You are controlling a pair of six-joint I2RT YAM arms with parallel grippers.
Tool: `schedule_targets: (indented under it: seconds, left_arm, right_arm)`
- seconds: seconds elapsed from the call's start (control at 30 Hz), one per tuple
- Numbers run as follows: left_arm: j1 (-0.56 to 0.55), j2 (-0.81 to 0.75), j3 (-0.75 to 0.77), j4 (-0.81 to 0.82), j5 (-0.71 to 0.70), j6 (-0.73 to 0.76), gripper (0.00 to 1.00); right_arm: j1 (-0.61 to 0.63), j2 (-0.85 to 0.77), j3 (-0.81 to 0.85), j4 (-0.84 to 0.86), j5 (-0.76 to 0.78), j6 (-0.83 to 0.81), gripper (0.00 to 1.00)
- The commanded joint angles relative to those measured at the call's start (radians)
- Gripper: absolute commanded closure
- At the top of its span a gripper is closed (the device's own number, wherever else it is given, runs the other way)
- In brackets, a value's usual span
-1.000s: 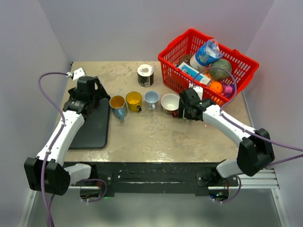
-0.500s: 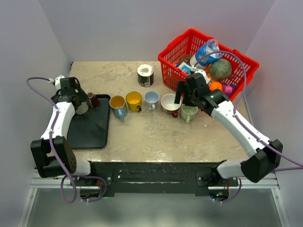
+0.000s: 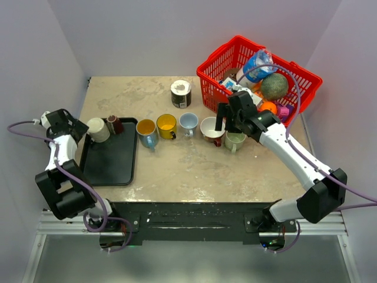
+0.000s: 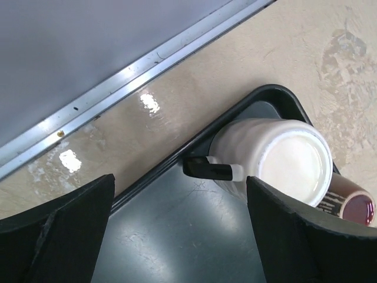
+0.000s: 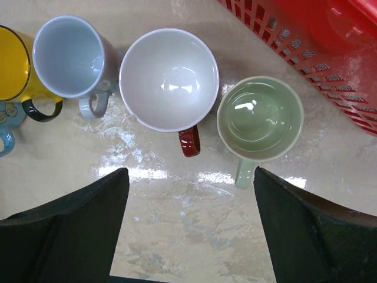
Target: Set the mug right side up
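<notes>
A white mug [image 4: 283, 162] with a black handle stands upside down, base up, in the far left corner of the black tray [image 4: 194, 236]; it also shows in the top view [image 3: 97, 130]. My left gripper [image 4: 177, 236] is open and empty, low beside the tray just left of that mug [image 3: 73, 127]. My right gripper [image 5: 188, 230] is open and empty, held above the table in front of an upright green mug [image 5: 260, 118]. In the top view the right gripper [image 3: 231, 125] hovers over the green mug [image 3: 235, 140].
A small dark brown mug [image 3: 115, 124] stands beside the white one. Upright blue [image 3: 146, 132], yellow [image 3: 166, 125], grey-blue [image 3: 188, 122] and white red-handled [image 3: 211, 128] mugs form a row. A dark cylinder [image 3: 180, 93] stands behind. A red basket [image 3: 259, 73] of groceries is at the back right.
My left arm swung back to the left, off the tray, uncovering the white and brown mugs. My right gripper rose off the green mug, which now stands upright.
</notes>
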Motion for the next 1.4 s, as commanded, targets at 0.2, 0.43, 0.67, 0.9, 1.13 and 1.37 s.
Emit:
schedule_targets:
  seconds: [0.2, 0.43, 0.67, 0.9, 1.13, 1.37]
  left_arm:
    - [0.022, 0.158, 0.026, 0.071, 0.035, -0.1, 0.09]
    - [0.021, 0.12, -0.046, 0.106, 0.066, -0.048, 0.2]
    - [0.021, -0.012, -0.149, 0.146, 0.135, -0.036, 0.5]
    - [0.021, -0.104, -0.168, 0.221, 0.215, 0.088, 0.57]
    - [0.019, 0.02, -0.044, 0.162, 0.289, 0.266, 0.39]
    - [0.017, 0.086, 0.025, 0.186, 0.486, 0.437, 0.39]
  right_arm:
    - [-0.023, -0.012, -0.012, 0.055, -0.006, -0.005, 0.11]
    - [-0.037, -0.029, -0.051, 0.063, 0.003, 0.021, 0.11]
    - [-0.041, -0.018, -0.058, 0.075, -0.002, 0.024, 0.12]
    - [-0.041, -0.003, -0.051, 0.083, -0.028, 0.012, 0.12]
    - [-0.04, 0.026, -0.045, 0.08, -0.054, -0.007, 0.12]
    - [-0.043, 0.04, -0.034, 0.076, -0.054, -0.022, 0.13]
